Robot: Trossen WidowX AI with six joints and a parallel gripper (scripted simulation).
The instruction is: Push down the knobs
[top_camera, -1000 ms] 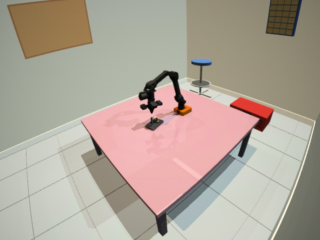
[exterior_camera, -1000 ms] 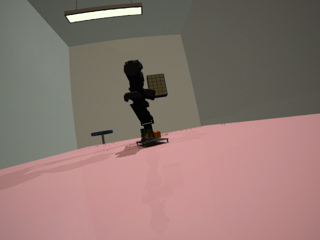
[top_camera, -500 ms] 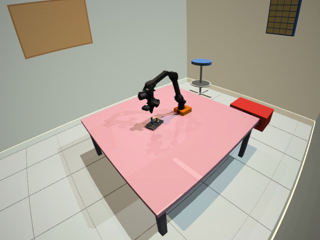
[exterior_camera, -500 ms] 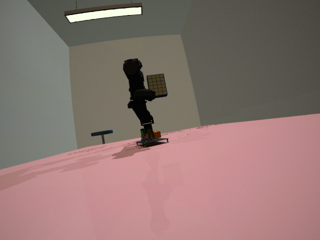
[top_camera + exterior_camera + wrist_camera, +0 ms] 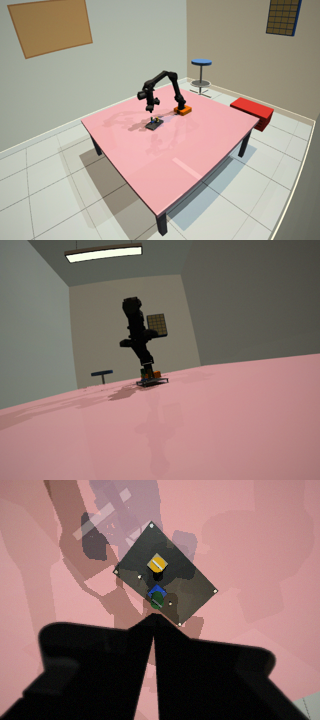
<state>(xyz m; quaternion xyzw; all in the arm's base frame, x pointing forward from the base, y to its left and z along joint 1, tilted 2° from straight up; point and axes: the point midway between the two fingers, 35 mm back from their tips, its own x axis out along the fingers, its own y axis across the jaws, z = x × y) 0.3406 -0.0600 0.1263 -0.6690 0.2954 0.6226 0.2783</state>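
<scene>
The dark circuit board (image 5: 153, 126) (image 5: 158, 380) (image 5: 134, 555) stands on short legs on the table. A green knob (image 5: 151, 118) (image 5: 142, 371) (image 5: 157, 599) stands above a blue potentiometer (image 5: 157, 589), seeming raised from it. A yellow knob (image 5: 157, 118) (image 5: 149, 372) (image 5: 157, 562) stands over a pale square base; whether they touch is too small to tell. My gripper (image 5: 150, 111) (image 5: 155, 618) is shut with nothing between the fingertips. It hangs above the board, with its tips beside the green knob in the wrist view and a visible gap above the knobs in the top view.
The arm's orange base (image 5: 183, 110) (image 5: 156, 374) is on the pink table (image 5: 165, 144) (image 5: 232, 407), behind the board in the exterior view. A blue stool (image 5: 201, 62) and a red cabinet (image 5: 252, 107) are beyond the table.
</scene>
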